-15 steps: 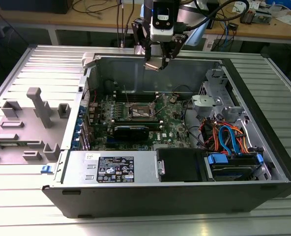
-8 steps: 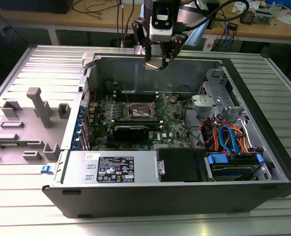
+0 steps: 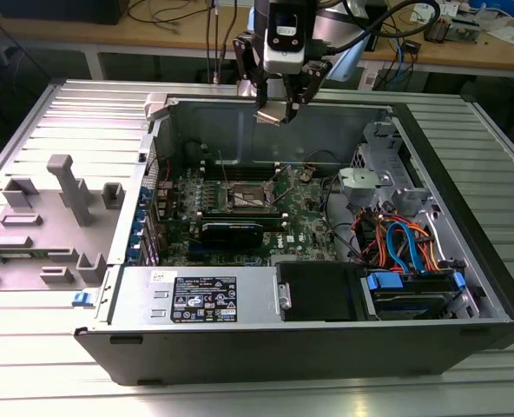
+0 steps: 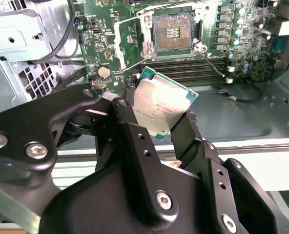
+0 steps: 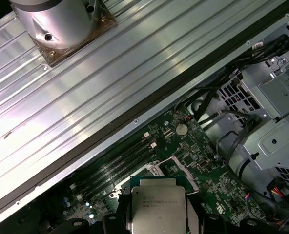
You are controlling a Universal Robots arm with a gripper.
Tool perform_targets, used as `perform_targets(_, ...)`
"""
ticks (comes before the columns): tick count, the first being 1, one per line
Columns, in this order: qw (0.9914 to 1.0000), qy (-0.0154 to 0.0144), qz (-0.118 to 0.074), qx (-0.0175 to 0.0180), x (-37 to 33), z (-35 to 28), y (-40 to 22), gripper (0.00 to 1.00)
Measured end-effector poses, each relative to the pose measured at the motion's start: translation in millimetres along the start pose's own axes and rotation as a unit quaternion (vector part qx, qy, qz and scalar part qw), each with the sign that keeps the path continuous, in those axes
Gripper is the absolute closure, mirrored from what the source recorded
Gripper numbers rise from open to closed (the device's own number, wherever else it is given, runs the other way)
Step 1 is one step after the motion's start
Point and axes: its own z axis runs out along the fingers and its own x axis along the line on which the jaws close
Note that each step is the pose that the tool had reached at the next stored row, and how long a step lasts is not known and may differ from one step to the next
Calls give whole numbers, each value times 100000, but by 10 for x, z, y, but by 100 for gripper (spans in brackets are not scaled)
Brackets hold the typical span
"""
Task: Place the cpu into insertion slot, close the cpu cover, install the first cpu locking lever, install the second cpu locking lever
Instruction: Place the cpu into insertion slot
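The gripper (image 4: 155,118) clamps the cpu (image 4: 161,105) (flat, dull silver) by its edges. The insertion slot (image 4: 173,32) lies uncovered on the green motherboard (image 4: 100,29), memory slots (image 4: 193,69) beside.

A ribbed metal table (image 3: 31,373) carries an open computer case (image 3: 266,347) (lying on its side) at the middle of the exterior view. A grey fixture (image 3: 44,226) sits at 9 o'clock, just beside the case.
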Motion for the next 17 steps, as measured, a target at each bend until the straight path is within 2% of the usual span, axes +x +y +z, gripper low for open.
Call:
perform_targets(12,99997,-62,736,-15,-2,2,-2,46)
perform_targets(17,99937,-309,3543,-74,-2,8,-2,46)
